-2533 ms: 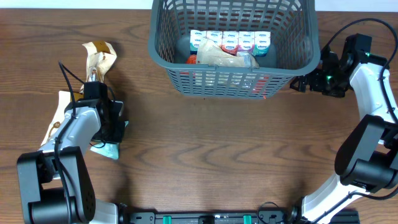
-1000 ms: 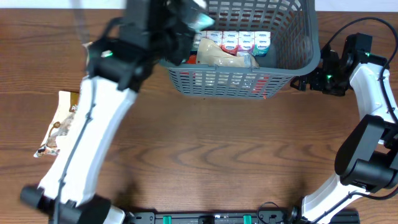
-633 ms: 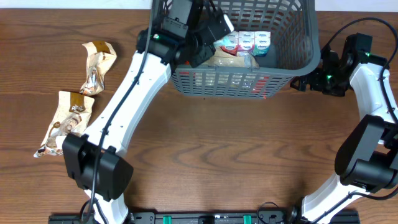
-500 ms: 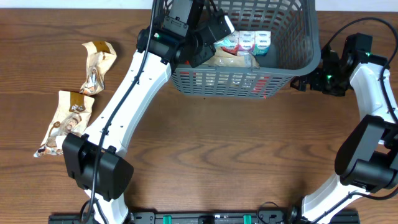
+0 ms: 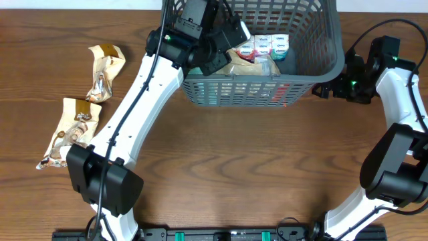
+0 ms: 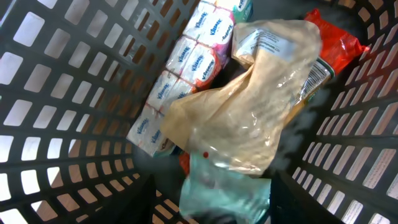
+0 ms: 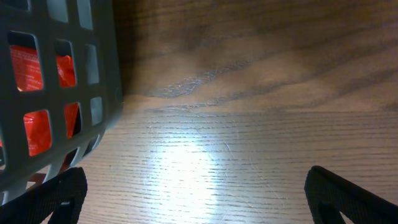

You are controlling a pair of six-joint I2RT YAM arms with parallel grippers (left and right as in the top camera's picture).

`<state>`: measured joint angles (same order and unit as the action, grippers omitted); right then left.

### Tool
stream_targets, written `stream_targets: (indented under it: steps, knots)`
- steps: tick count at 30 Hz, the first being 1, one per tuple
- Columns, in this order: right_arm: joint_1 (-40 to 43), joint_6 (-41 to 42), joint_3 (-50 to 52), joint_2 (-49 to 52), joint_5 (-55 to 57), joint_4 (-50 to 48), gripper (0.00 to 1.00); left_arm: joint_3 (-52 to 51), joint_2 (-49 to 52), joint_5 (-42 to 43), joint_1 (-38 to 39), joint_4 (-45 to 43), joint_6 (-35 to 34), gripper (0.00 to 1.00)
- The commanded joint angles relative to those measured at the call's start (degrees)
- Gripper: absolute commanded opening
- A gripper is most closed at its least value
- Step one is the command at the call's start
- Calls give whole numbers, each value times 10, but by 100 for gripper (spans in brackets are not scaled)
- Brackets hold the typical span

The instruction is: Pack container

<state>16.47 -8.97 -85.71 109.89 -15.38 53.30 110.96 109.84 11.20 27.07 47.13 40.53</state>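
Note:
The dark grey slotted container (image 5: 254,87) stands at the table's far middle. It holds a row of white tissue packs (image 6: 186,68), a beige clear bag (image 6: 249,118) and a red pack (image 6: 329,37). My left gripper (image 5: 224,40) reaches inside the container, and in the left wrist view (image 6: 214,208) it is letting go of a teal pack (image 6: 224,186) just above the beige bag. My right gripper (image 5: 323,88) is open and empty, low over the wood beside the container's right wall (image 7: 74,93).
Two brown snack packs lie on the table's left side, one further back (image 5: 105,67) and one nearer (image 5: 69,130). The container's lattice walls (image 6: 62,93) close in around my left gripper.
My left arm carried the teal pack from the table's left side up and into the container, then shifted slightly inside. The right arm has not moved.

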Motion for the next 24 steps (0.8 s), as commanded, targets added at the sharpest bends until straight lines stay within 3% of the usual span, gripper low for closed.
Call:
stream_targets:
  steps: [1,6,24]
  knots:
    - [-4,1,1,0,5,1,99,-9,7,-34,1,16,10,49]
    - [-4,1,1,0,6,-1,99,-9,-21,-83,1,12,10,54]
    - [-4,1,1,0,6,-3,99,-10,-41,-85,-3,29,8,55]
